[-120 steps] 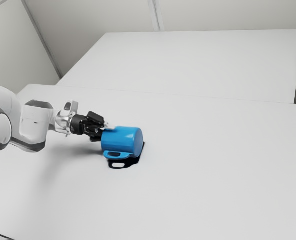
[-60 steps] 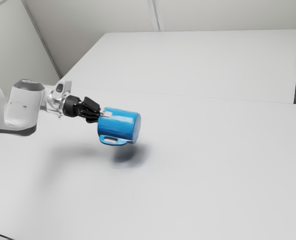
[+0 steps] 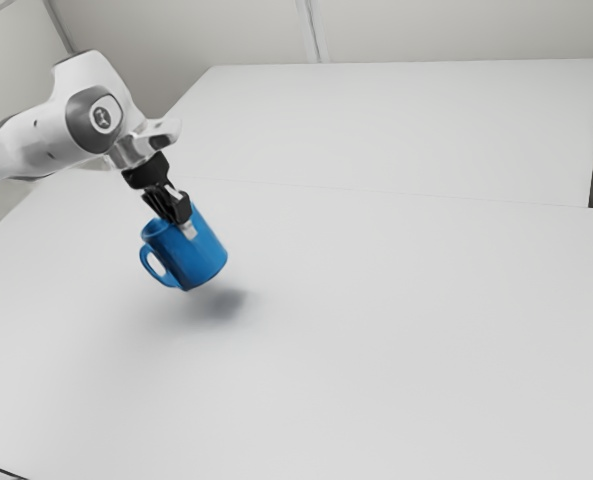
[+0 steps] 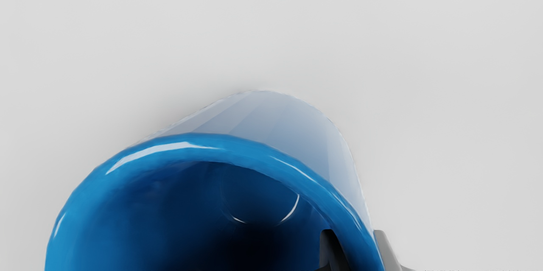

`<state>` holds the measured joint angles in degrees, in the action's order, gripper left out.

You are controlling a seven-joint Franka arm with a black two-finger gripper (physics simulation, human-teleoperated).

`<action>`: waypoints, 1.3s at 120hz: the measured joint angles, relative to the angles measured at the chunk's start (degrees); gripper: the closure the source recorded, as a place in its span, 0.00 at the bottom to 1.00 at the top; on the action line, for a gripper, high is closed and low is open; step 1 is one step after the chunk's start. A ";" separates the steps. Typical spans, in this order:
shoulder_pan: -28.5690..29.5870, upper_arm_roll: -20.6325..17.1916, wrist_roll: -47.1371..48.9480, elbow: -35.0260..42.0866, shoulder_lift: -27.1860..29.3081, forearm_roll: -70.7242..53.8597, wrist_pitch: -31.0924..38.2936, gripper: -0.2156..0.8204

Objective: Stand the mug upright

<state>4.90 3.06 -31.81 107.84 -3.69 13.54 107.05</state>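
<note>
In the exterior view my gripper (image 3: 183, 222) points down and toward the view's right, shut on the wall of the blue mug (image 3: 198, 255). The mug hangs above the table, tilted, its open mouth toward the hand and its base low to the right; the handle is on the exterior view's left side. From the wrist view, the gripper (image 4: 358, 247) has one finger inside the mug (image 4: 212, 146) and one outside, with the rim between them. The mug's inner bottom can be seen through its mouth.
The white table (image 3: 376, 340) lies below the mug, with the mug's soft shadow on it. A second white surface (image 3: 396, 125) is behind it, and pale walls stand at the back. A dark thin line crosses the exterior view's lower left corner.
The mug went from lying on its side at the table to hanging in the air, first nearly level, now tipped with its mouth higher. My hand rose, moved to the exterior view's left and turned downward.
</note>
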 joint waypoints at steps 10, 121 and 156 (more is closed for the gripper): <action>-0.60 -1.15 3.49 1.76 0.90 -4.81 2.44 0.97; -3.07 -4.15 23.96 12.18 0.15 -15.47 17.17 0.35; -4.90 -4.60 25.60 -1.70 1.18 -13.91 8.58 0.24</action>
<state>0.00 -1.55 -6.21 106.14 -2.51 -0.37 115.63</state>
